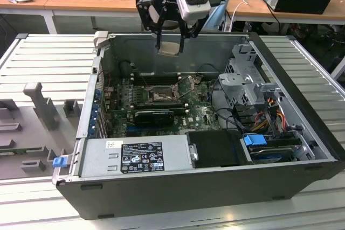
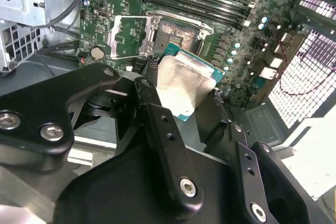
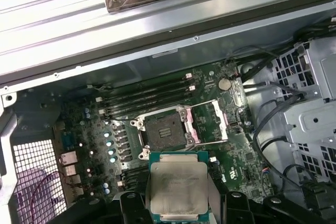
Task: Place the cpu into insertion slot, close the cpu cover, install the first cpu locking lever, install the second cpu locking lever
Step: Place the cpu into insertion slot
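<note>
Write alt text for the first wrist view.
The gripper holds the cpu, metal face to the camera, above the green motherboard in an open computer case. The insertion slot lies empty, its cpu cover swung open beside it.

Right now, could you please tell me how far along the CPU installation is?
Done: the cpu is picked up, gripped by the tool above the open case. In hand: it hangs over the motherboard. Left: the insertion slot is empty and the cpu cover lies flipped open, so seating, closing and locking remain.
</note>
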`<state>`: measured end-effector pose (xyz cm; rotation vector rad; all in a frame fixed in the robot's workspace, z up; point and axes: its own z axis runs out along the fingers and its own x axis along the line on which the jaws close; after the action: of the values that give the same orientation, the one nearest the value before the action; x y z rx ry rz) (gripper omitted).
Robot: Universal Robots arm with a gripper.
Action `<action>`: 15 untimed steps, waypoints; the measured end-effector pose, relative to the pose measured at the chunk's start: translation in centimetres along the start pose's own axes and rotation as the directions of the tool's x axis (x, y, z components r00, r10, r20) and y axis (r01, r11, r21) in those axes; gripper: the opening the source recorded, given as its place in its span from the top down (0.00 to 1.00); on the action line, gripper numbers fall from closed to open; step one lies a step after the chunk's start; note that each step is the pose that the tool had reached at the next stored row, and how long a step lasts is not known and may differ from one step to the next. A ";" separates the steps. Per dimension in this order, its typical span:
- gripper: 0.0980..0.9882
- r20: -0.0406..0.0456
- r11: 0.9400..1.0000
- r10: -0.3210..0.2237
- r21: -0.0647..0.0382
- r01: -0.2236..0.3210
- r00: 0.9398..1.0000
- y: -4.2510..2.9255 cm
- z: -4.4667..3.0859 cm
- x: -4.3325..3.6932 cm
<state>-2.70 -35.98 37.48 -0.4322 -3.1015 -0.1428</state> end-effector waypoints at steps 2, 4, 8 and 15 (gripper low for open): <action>0.52 0.002 1.000 0.021 0.000 -0.021 1.000 0.00 0.01 0.00; 0.52 0.003 0.999 0.036 -0.001 -0.036 0.999 0.00 0.02 0.00; 0.52 0.006 0.998 0.068 -0.002 -0.068 0.998 0.00 0.03 0.00; 0.52 0.012 0.991 0.137 -0.004 -0.137 0.990 -0.01 0.09 0.00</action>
<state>-2.70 -35.98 37.38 -0.6467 -3.0704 -0.1435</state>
